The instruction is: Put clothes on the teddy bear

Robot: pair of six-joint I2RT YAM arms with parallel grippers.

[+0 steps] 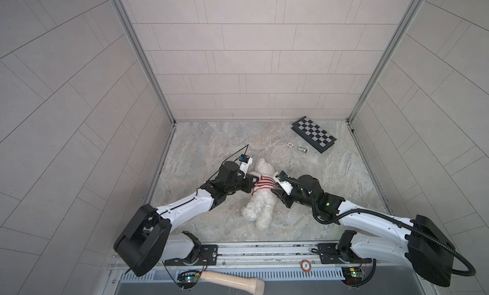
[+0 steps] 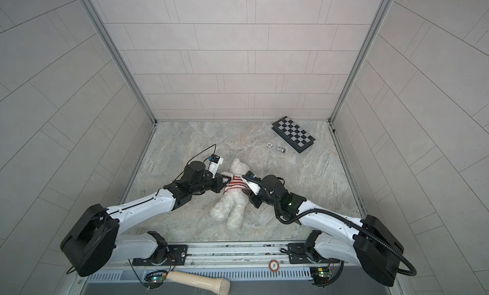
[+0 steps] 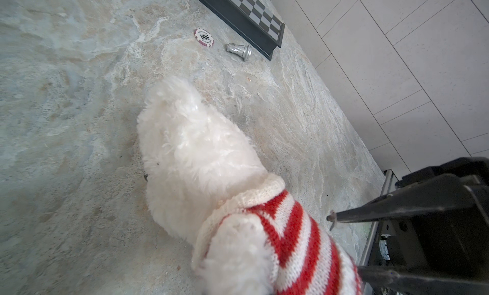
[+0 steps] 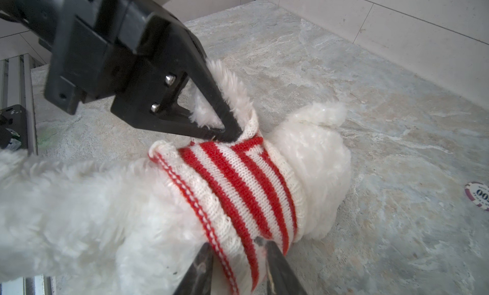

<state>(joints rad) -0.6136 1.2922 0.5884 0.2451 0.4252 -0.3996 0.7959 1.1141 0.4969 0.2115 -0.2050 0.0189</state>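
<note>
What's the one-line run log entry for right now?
teddy bear: lying flat, striped sweater around torso | left gripper: shut on sweater armhole edge | right gripper: jaws astride sweater side, grip unclear

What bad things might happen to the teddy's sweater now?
The left gripper pinches the striped sweater at the sleeve edge; pulling hard might stretch or snag the knit. The right gripper straddles the hem, so it might nip fur of the teddy bear too and drag it along.

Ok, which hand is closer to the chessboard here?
Right. The right hand is on the side of the teddy bear facing the chessboard; the left hand is on the bear's opposite side, farther away.
</note>
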